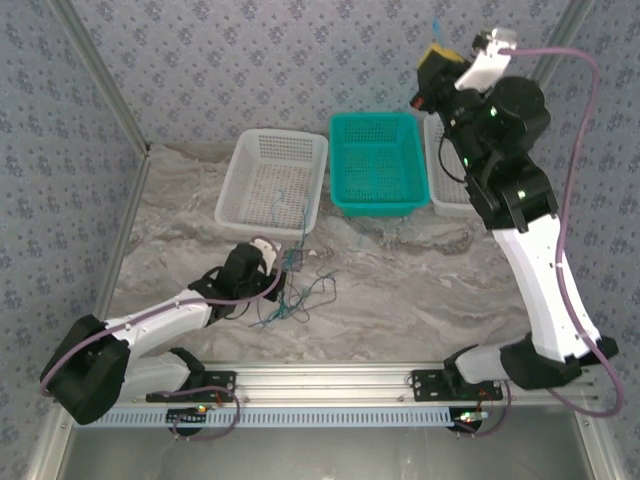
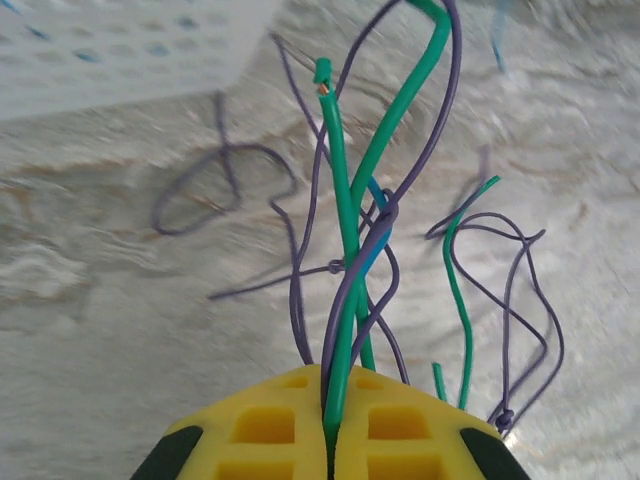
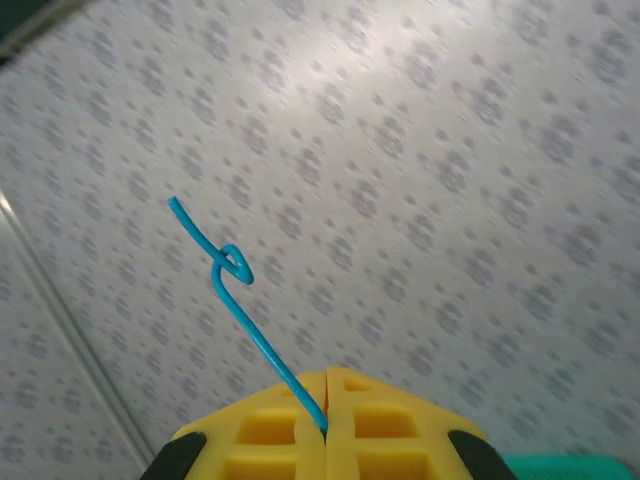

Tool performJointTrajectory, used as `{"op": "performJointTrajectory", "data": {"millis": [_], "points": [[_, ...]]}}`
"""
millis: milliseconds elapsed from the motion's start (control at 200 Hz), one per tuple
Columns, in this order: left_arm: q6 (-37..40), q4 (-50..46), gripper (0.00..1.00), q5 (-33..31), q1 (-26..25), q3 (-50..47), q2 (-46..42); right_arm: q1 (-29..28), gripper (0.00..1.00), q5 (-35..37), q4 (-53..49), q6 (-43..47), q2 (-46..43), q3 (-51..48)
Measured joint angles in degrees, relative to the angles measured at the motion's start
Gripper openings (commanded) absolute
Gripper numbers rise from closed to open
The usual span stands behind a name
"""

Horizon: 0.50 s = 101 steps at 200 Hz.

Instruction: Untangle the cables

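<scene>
A tangle of thin cables [image 1: 295,292], green, purple and blue, lies on the marble table just in front of the left white basket. My left gripper [image 1: 277,272] is low at its left side. Its yellow pads [image 2: 270,430] are shut on a green cable [image 2: 345,260] and a purple cable [image 2: 352,300] that rise from the jaws, with a blue strand [image 2: 377,190] crossing behind. My right gripper [image 1: 437,58] is raised high at the back right, shut on one blue cable [image 3: 245,325] that ends in a small loop [image 3: 232,266] against the wallpaper.
Three baskets stand in a row at the back: a white one [image 1: 272,178], a teal one [image 1: 375,160], and another white one [image 1: 442,175] partly hidden by the right arm. Patterned walls close in the table. A metal rail [image 1: 320,380] runs along the near edge.
</scene>
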<state>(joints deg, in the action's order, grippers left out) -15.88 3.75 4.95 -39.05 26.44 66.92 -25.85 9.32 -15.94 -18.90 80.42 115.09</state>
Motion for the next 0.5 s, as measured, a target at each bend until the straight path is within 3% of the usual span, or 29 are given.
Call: {"op": "performJointTrajectory", "data": {"millis": [260,300,390,505], "points": [[3.32,2.56,0.06,5.11,-2.25,-2.23,3.96,-1.36,0.00,-7.98,3.15,-4.11,17.68,23.45],[3.48,3.02,0.15,4.92,-2.25,-2.08,4.98,-1.73,0.00,-9.03,3.98,-4.74,20.94,28.15],[3.72,3.78,0.45,4.13,-2.29,-1.68,7.85,-2.97,0.00,-11.85,7.34,-5.64,27.47,36.44],[2.40,4.07,0.70,3.08,-2.34,-1.77,8.46,-5.20,0.00,-14.34,12.48,-5.22,32.37,40.61]]}}
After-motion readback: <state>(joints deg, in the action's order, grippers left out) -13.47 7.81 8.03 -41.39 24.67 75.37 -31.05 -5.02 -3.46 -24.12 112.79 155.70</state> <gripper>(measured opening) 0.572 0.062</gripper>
